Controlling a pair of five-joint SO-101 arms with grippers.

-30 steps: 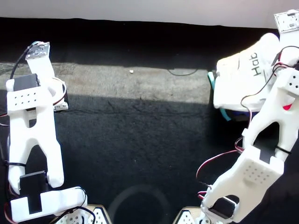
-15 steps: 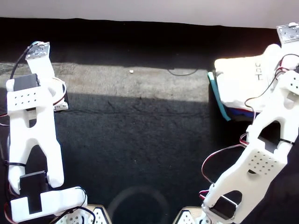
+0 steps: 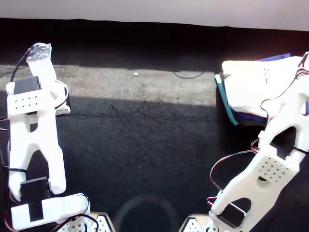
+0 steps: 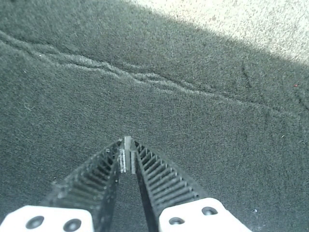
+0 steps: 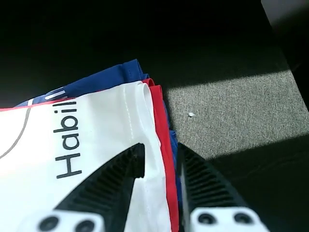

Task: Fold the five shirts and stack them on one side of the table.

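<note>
Ridged black fingers [image 4: 104,176] of the left gripper [image 4: 126,151] meet tip to tip with nothing between them. They point down at the dark grey felt table cover [image 4: 203,82], where a thin crease runs across the fabric. The right gripper [image 5: 159,155] has its own fingers [image 5: 118,171] apart over one corner of a stack of folded shirts [image 5: 96,125]. A red edge shows through the gap, and whether the tips touch the cloth cannot be told. A white shirt with dark lettering [image 5: 58,145] lies on top, with a red shirt [image 5: 158,104] and a blue shirt [image 5: 111,77] beneath it. Seen from above, the stack sits at the far right of the table, a teal shirt edge [image 3: 223,96] peeking out along its inner side, and the white right arm [image 3: 270,169] stretches toward it. The white left arm [image 3: 34,125] lies along the left side, well apart from the stack. A small white speck [image 3: 135,74] sits in a sunlit band across the cover.
</note>
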